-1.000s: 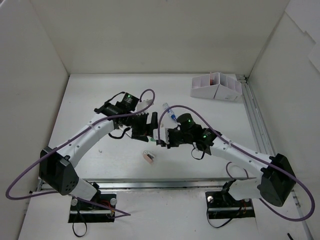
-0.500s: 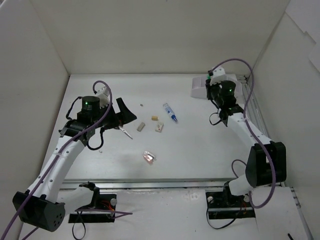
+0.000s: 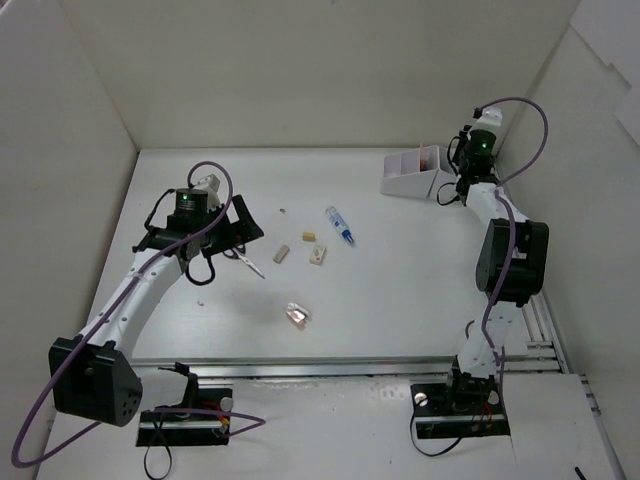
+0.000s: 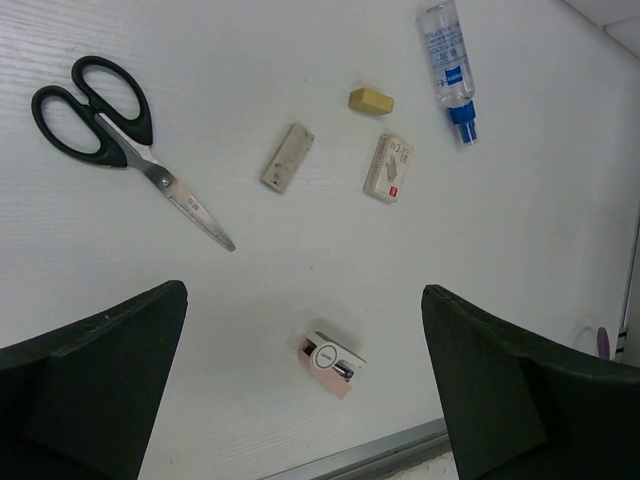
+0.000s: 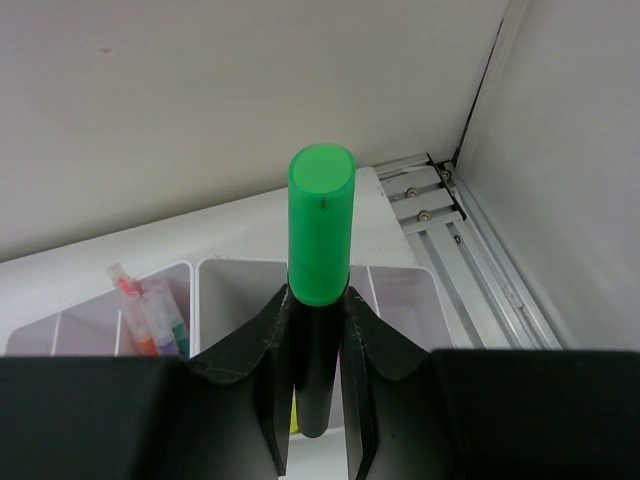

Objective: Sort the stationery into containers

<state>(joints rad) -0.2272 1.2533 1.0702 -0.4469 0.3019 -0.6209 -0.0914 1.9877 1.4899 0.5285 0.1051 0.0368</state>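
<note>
My right gripper point(image 5: 318, 420) is shut on a green-capped marker point(image 5: 320, 225) with a black barrel, held over the white desk organiser point(image 5: 235, 275), also in the top view point(image 3: 420, 178). Orange and green pens point(image 5: 150, 320) stand in a middle compartment. My left gripper point(image 4: 300, 400) is open and empty above the table. Below it lie black-handled scissors point(image 4: 115, 130), a beige eraser point(image 4: 287, 157), a small yellow eraser point(image 4: 370, 99), a white eraser point(image 4: 389, 167), a blue-tipped tube point(image 4: 449, 62) and a pink sharpener point(image 4: 331, 363).
A metal rail point(image 3: 505, 215) runs along the table's right side beside the organiser. White walls close in the back and sides. The table's front metal edge point(image 4: 380, 455) shows under the left gripper. A tiny white scrap point(image 3: 199, 299) lies near the left arm.
Both arms left the table's middle. The right arm swung to the organiser at the far right and now holds the green marker over it. The left arm drew back left, opened, above the scissors.
</note>
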